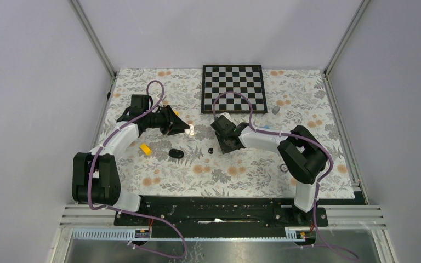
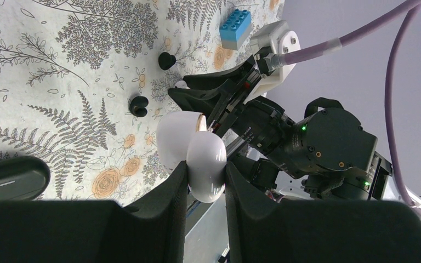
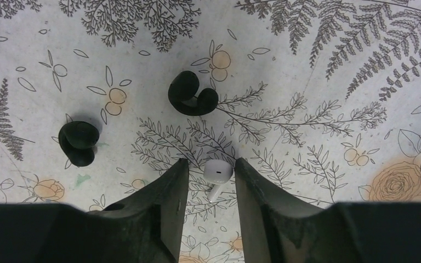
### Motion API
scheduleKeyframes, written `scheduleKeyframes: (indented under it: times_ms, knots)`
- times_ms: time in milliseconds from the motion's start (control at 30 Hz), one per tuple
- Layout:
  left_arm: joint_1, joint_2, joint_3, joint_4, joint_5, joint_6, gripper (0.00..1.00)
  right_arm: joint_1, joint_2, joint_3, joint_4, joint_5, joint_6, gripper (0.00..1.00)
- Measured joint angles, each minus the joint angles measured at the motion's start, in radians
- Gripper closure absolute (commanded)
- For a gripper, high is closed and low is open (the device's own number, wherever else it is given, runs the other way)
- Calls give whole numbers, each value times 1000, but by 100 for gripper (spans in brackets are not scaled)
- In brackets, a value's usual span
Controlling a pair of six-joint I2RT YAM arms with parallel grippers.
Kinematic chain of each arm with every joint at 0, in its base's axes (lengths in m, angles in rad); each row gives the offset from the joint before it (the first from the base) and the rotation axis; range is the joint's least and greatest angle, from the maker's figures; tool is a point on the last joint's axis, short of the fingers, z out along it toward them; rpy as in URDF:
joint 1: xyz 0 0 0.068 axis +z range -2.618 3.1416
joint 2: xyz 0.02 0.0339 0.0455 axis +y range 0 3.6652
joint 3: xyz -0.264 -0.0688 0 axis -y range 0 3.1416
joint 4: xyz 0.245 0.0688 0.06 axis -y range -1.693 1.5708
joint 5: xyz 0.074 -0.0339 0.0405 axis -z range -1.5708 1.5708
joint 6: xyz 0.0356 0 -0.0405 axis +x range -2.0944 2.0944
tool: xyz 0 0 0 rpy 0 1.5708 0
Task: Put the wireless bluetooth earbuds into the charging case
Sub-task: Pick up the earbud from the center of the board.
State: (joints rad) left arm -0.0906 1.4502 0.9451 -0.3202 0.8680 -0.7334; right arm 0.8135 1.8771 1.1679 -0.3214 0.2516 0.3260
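My left gripper is shut on the white charging case, held above the table with its lid swung open; in the top view the case shows at the fingertips. My right gripper is down at the cloth, jaws part open around a white earbud. That bud rests against the right finger, with a gap to the left one. Two black earbuds lie on the cloth just beyond. The right gripper is a short way right of the case.
A black oval case and a yellow block lie left of centre. The chessboard is at the back, with a small grey thing to its right. A blue brick lies near the right arm. A small ring sits by the right base.
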Motion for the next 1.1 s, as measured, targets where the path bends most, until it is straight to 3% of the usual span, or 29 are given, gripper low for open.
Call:
scheduleKeyframes:
  times_ms: [567, 933, 1100]
  knots:
    - [0, 0, 0, 0, 0, 0, 100, 13, 0, 2, -19, 62, 56, 55]
    - [0, 0, 0, 0, 0, 0, 100, 14, 0, 0, -24, 77, 137, 64]
    - [0, 0, 0, 0, 0, 0, 100, 14, 0, 0, -24, 77, 149, 74]
